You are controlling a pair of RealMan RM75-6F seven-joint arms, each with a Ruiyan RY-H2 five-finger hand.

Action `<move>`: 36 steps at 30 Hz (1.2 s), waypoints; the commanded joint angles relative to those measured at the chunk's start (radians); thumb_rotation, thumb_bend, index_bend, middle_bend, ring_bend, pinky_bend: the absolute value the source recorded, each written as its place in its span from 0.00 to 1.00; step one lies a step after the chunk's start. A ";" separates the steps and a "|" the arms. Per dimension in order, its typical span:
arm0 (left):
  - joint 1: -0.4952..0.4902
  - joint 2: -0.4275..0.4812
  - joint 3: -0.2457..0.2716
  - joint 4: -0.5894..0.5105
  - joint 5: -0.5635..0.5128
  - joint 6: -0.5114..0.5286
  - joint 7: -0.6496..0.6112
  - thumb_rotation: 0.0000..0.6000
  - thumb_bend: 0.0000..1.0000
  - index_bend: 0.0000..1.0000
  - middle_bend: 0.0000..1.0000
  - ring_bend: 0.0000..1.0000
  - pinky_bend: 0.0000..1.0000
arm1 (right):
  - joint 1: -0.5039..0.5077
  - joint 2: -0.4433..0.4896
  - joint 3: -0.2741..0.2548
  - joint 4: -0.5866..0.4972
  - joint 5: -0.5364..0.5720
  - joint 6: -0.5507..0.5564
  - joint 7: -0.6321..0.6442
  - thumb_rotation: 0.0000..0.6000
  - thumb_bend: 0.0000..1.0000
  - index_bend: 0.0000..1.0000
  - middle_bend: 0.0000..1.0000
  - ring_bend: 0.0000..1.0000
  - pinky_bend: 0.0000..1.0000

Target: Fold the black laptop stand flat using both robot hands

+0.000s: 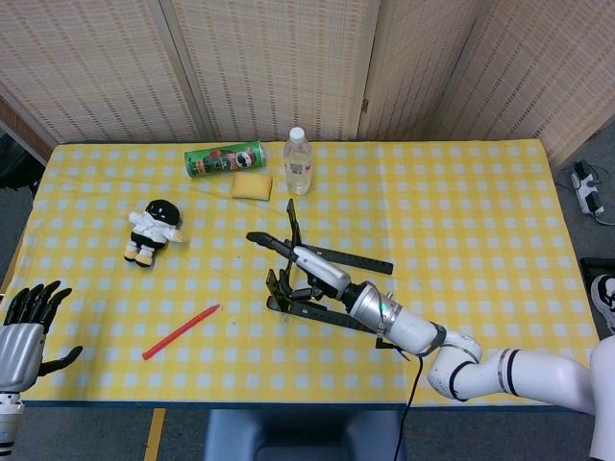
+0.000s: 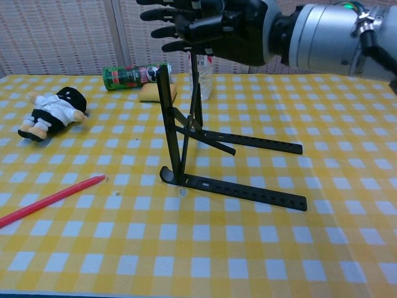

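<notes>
The black laptop stand [image 2: 236, 189] stands unfolded mid-table, two slotted rails flat on the cloth and two thin uprights rising at its left end. In the head view the stand [image 1: 338, 257] lies partly under my right arm. My right hand [image 2: 211, 28] hovers above the uprights' tops with its fingers stretched out to the left and apart, holding nothing; whether it touches the far upright I cannot tell. The same right hand [image 1: 306, 267] shows from above. My left hand [image 1: 24, 331] hangs open off the table's front left corner, far from the stand.
A green can [image 1: 224, 157], a yellow sponge [image 1: 252, 185] and a water bottle [image 1: 299, 161] sit behind the stand. A small doll [image 1: 152, 230] lies to the left, a red stick [image 1: 181, 331] at the front left. Yellow checked cloth covers the table [image 1: 480, 211].
</notes>
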 commanded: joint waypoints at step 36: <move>-0.006 -0.005 0.016 -0.024 0.019 -0.005 0.028 1.00 0.21 0.18 0.10 0.07 0.00 | -0.107 0.010 -0.176 0.013 0.117 -0.099 -0.787 1.00 0.75 0.31 0.74 0.90 0.88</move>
